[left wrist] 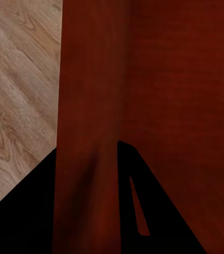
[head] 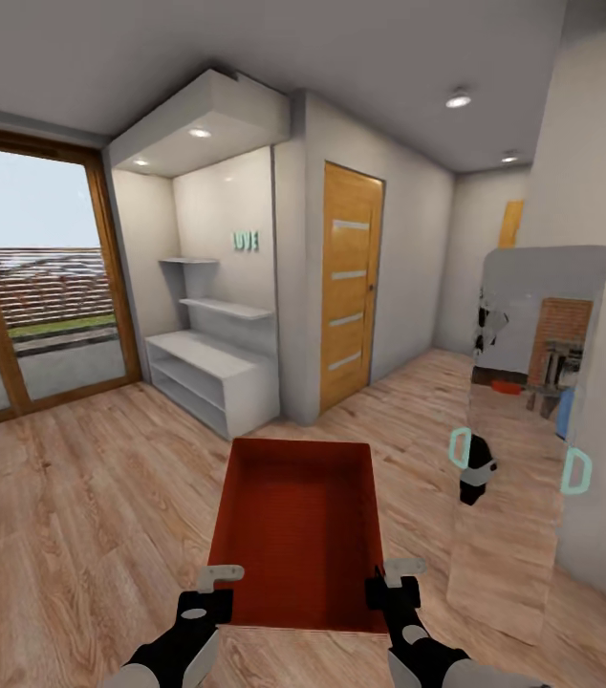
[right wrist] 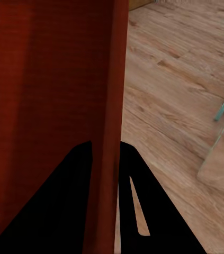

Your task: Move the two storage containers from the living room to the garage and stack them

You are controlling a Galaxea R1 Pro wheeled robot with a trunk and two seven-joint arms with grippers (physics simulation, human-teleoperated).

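Note:
I hold one orange-red open-top storage container (head: 298, 526) low in front of me, over the living room's pale wood-plank floor (head: 74, 516). My left gripper (head: 209, 585) is shut on the container's near left wall, and my right gripper (head: 394, 578) is shut on its near right wall. In the left wrist view the red wall (left wrist: 85, 106) runs between the two black fingers of the left gripper (left wrist: 88, 148). The right wrist view has the same: the wall (right wrist: 109, 79) is pinched in the right gripper (right wrist: 105, 145). The garage is out of view.
A wooden door with pale stripes (head: 351, 287) stands ahead, with a hallway (head: 456, 315) to its right. White shelves (head: 212, 377) fill the alcove on the left. A glass patio door (head: 26, 287) is at far left. A tall mirror panel (head: 523, 430) stands close on the right.

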